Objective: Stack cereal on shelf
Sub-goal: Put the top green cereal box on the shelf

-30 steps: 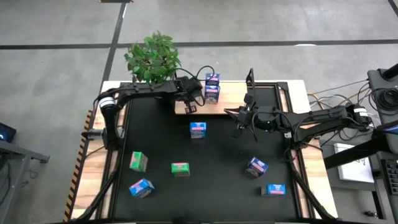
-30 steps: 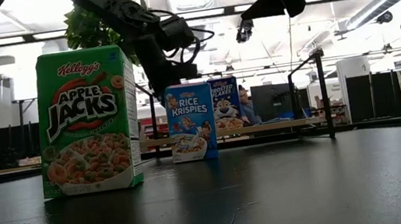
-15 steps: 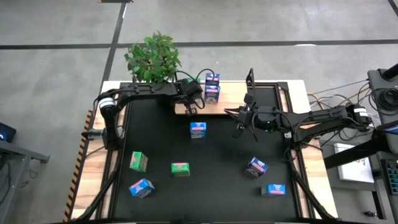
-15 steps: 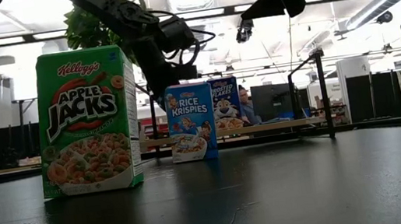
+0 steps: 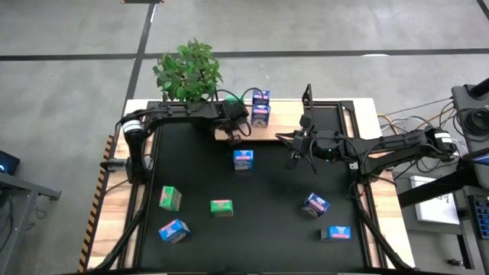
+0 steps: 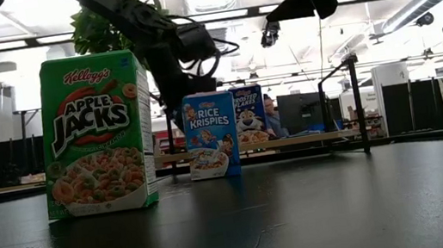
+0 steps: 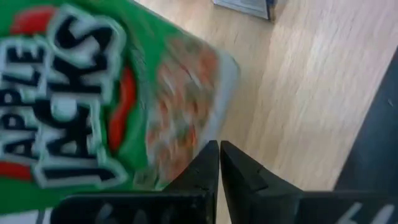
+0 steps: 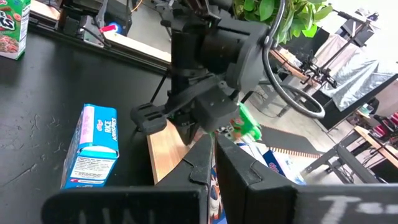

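**A:** While your left gripper (image 5: 236,137) hangs over the near-left end of the shelf (image 5: 284,124), where does the green carton sit against it?

**B:** The green Apple Jacks carton (image 7: 93,106) lies right in front of your fingertips, tilted. In the left wrist view the fingers (image 7: 205,167) are pressed together, tips meeting, with the carton just beyond them. You can't tell from that view whether any edge of it is pinched. The right wrist view shows a sliver of green (image 8: 249,123) under that gripper, above the board's end.

**A:** And the other cartons?

**B:** Two blue cartons (image 5: 260,107) stand on the shelf's far side, just beside your left gripper. The Rice Krispies carton (image 5: 243,159) stands on the black mat (image 5: 267,229), near the shelf's front edge.

**A:** Your right gripper?

**B:** The right gripper (image 5: 293,158) is clenched with nothing in it, hovering over the mat near the shelf's right end. More cartons stand well apart from both arms: two green (image 5: 170,198) and one blue at near left, two blue (image 5: 315,205) at near right.
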{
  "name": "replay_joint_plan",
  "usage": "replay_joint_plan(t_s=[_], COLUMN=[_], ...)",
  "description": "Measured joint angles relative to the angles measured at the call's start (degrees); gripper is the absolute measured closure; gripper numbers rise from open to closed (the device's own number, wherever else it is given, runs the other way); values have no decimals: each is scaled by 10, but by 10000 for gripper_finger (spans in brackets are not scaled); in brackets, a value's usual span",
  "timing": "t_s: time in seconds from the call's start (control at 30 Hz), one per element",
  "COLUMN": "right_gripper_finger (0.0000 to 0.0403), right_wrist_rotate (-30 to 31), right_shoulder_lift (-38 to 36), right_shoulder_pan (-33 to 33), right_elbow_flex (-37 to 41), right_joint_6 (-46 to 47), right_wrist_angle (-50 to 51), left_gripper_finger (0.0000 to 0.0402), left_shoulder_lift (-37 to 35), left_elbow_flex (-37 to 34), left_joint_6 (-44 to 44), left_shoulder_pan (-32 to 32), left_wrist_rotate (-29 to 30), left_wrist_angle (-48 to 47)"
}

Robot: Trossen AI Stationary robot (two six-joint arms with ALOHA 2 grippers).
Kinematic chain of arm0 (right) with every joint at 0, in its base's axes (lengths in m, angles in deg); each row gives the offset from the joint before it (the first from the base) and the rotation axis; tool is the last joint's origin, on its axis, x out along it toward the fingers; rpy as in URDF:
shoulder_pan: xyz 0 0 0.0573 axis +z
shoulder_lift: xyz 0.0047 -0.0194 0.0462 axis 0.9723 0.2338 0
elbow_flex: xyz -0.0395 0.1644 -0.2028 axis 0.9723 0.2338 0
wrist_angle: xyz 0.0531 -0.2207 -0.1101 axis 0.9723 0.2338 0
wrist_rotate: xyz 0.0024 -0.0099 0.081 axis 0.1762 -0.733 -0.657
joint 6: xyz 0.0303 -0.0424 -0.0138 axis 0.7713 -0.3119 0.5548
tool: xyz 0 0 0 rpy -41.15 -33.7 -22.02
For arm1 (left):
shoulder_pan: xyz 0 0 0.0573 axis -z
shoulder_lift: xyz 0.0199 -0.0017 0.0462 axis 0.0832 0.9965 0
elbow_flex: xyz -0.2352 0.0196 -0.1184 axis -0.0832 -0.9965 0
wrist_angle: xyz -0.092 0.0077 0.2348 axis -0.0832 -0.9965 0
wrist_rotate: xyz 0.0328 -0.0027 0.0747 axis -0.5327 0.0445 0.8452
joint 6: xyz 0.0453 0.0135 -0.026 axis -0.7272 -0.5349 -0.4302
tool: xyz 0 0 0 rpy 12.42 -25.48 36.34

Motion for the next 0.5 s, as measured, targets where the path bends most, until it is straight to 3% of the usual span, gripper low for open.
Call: replay_joint_plan(t_s=[0.5], right_gripper_finger=[392], right_wrist_rotate=[0], right_shoulder_lift=[0], right_shoulder_pan=[0], right_elbow_flex=[0], right_joint_6=[1], right_wrist_angle=[1], left_gripper_finger=[402], left_shoulder_lift=[-5], left_elbow_flex=[0], left_joint_6=[-9], left_shoulder_pan=[4], left_wrist_rotate=[2], left_wrist_angle=[0])
